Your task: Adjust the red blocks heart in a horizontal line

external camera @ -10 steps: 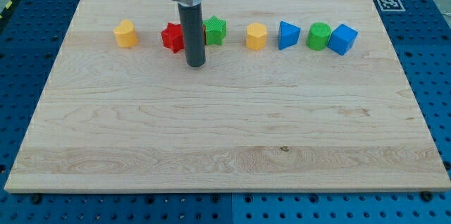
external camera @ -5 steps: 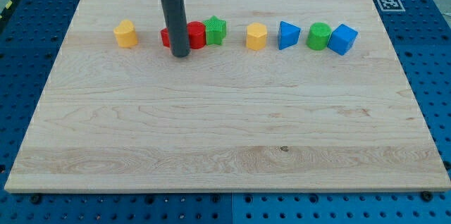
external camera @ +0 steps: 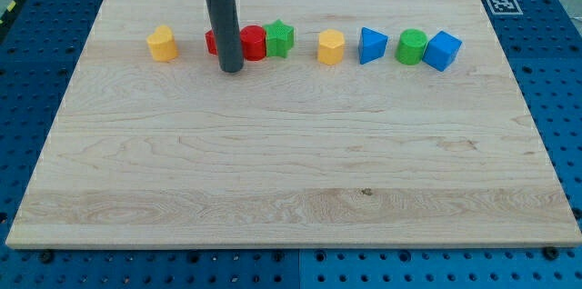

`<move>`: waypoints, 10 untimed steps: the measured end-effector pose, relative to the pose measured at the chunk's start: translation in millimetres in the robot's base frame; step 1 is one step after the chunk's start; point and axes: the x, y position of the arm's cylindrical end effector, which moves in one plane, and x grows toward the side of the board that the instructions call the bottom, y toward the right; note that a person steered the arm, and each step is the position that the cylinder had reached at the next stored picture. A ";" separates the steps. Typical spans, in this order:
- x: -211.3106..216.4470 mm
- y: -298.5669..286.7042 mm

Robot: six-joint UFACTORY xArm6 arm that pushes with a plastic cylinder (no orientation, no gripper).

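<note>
Looking down on the wooden board (external camera: 291,171), I see my tip (external camera: 232,69) planted just below the red pair, near the view's top left. No fingers on this rig, only the plain rod, so nothing is gripped.

Row of blocks along the view's top, left to right:
- yellow heart-like block (external camera: 162,43), well apart from the rest on the left
- red block (external camera: 212,42), mostly hidden behind the rod, shape cannot tell
- red rounded block (external camera: 253,42), just right of the rod, shape not clear, touching or nearly touching the green star block (external camera: 279,39)
- yellow hexagon-like block (external camera: 331,47)
- blue triangular block (external camera: 372,44)
- green cylinder block (external camera: 411,46), beside the blue cube-like block (external camera: 442,50) at the right end

The rod crosses in front of the gap between the two reds, so I cannot tell if they touch each other. Both reds sit roughly level with the row. The tip sits just below them, slightly lower than the row line; contact with either red cannot be judged. A black-and-white marker tag (external camera: 503,3) sits at the board's top right corner.
</note>
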 end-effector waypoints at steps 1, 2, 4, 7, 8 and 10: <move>-11.7 0.0; -12.8 0.0; 5.7 10.4; 9.5 33.1; 9.5 33.1; -10.2 33.1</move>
